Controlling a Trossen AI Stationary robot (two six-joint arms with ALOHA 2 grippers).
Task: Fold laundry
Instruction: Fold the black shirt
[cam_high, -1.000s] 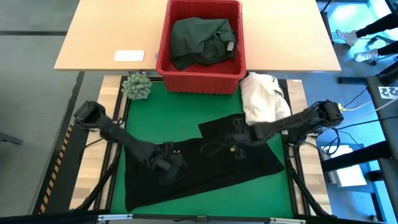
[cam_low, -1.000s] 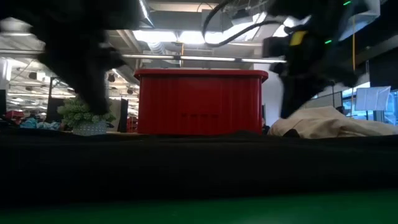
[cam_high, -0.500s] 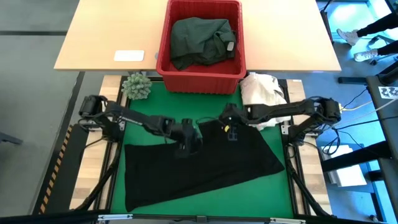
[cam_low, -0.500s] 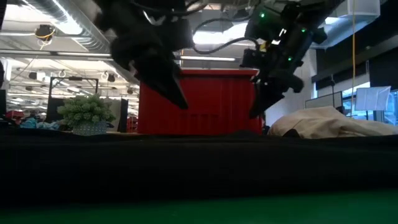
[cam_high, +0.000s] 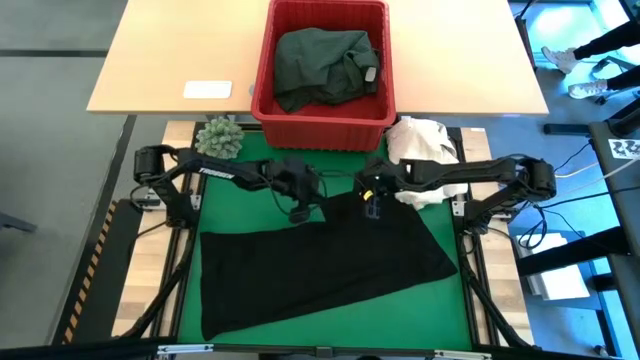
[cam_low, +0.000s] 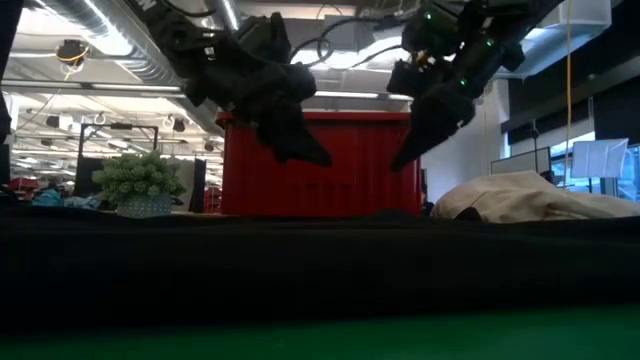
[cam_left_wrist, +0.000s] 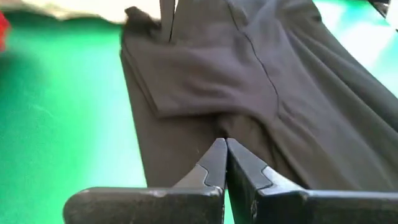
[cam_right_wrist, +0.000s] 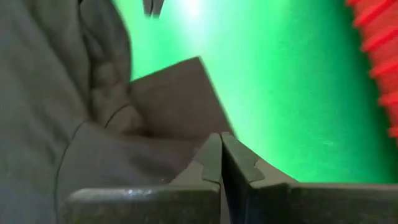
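Note:
A black garment (cam_high: 330, 265) lies spread flat on the green mat (cam_high: 250, 190), with a folded flap at its far edge (cam_left_wrist: 186, 81). My left gripper (cam_high: 300, 212) hangs shut just over that far edge. Beside it, toward the table's right, my right gripper (cam_high: 372, 210) is shut over the same edge. In the low view both sets of fingertips, left (cam_low: 326, 161) and right (cam_low: 394, 167), stand in the air above the cloth with nothing between them. A dark green garment (cam_high: 325, 60) lies bundled in the red basket (cam_high: 262, 100).
The red basket (cam_low: 320, 165) stands at the mat's far edge on a wooden table. A cream-white cloth heap (cam_high: 420, 155) lies at the far right of the mat, and a small green plant (cam_high: 220, 138) at the far left. A white card (cam_high: 208, 89) lies on the wooden table.
My left gripper has swung from over the garment's near left part toward the far edge and the right, ending over the garment's far edge. My right gripper has moved a shorter way toward the far edge. The black garment lies as before.

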